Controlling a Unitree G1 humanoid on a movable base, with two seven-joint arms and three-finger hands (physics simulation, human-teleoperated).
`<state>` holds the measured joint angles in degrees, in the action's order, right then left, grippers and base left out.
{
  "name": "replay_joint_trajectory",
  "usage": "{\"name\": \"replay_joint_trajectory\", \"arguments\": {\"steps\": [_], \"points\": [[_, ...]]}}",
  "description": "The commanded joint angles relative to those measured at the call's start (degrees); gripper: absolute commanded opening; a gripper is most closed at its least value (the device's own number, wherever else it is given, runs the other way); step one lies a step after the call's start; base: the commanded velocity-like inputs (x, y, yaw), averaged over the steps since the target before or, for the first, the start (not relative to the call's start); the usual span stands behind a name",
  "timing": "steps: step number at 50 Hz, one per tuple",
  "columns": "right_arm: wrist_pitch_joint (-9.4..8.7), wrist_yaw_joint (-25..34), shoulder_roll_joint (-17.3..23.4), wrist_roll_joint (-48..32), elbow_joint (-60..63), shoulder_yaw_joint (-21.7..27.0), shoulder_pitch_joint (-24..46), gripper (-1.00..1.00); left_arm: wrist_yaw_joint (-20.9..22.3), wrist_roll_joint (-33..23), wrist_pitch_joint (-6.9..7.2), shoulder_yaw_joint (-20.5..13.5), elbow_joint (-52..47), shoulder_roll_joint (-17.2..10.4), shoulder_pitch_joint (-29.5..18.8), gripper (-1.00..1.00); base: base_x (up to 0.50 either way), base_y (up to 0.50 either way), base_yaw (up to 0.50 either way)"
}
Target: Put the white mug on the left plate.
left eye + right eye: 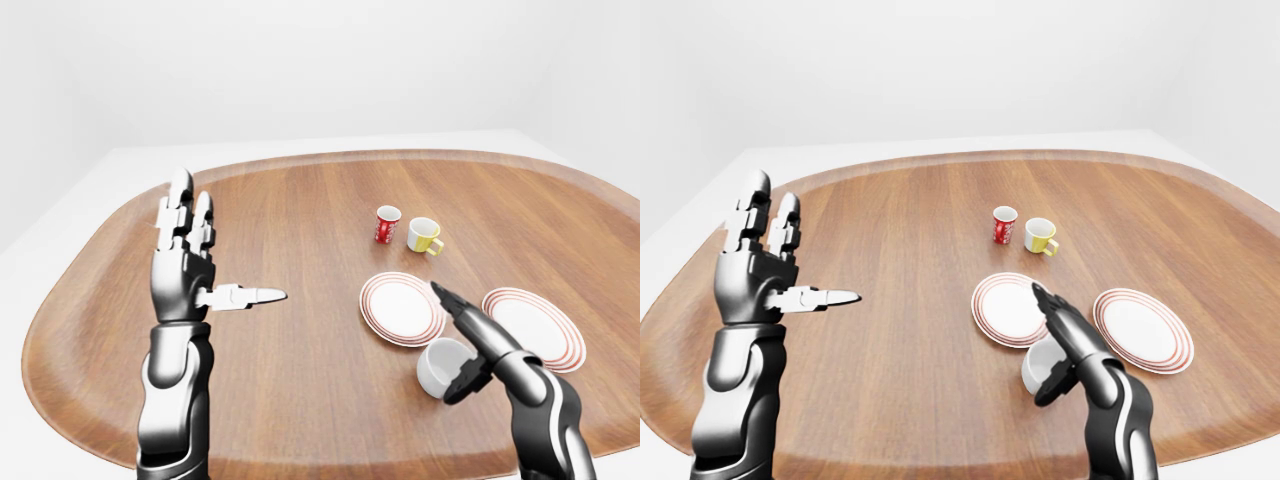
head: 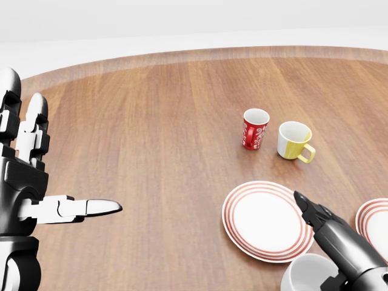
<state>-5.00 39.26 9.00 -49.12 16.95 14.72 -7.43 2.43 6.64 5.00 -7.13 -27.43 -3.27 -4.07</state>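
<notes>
- The glossy white ceramic mug (image 1: 441,366) stands upright on the rounded wood-grain desk (image 1: 300,220), just below the left red-ringed round plate (image 1: 401,308).
- The metallic black right hand (image 1: 470,345) cups the mug's right side, fingers spread wide.
- The left hand (image 1: 190,265) is raised, fingers splayed, empty.

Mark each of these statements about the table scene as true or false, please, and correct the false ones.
1. The white mug already stands on the left plate. False: it rests on the table, just below that plate in the left-eye view.
2. The right hand is at the white mug. True.
3. The left hand holds the red mug. False: it is raised, open and empty.
4. The yellow mug stands right of the red mug. True.
5. Both plates carry a mug. False: the left plate and the right plate are bare.
</notes>
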Motion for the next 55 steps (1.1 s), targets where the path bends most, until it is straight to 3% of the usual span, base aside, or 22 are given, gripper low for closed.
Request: {"name": "replay_joint_trajectory", "arguments": {"steps": [1, 28, 55], "points": [[0.0, -0.6, 0.8, 0.4, -1.8, 0.4, 1.1, 1.0, 0.0, 0.0, 0.0, 0.0, -0.1, 0.0, 0.1, 0.97, 0.0, 0.0, 0.0], [0.0, -4.1, 3.2, -0.6, -7.5, 1.1, 2.6, 1.0, 0.1, -0.2, 0.0, 0.1, -0.1, 0.1, 0.3, 0.97, 0.0, 0.0, 0.0], [1.72, -7.1, 3.3, -3.0, -10.5, 0.2, 2.9, 1.0, 0.1, -0.2, 0.0, 0.2, -0.1, 0.1, 0.3, 0.97, 0.0, 0.0, 0.0]]}}
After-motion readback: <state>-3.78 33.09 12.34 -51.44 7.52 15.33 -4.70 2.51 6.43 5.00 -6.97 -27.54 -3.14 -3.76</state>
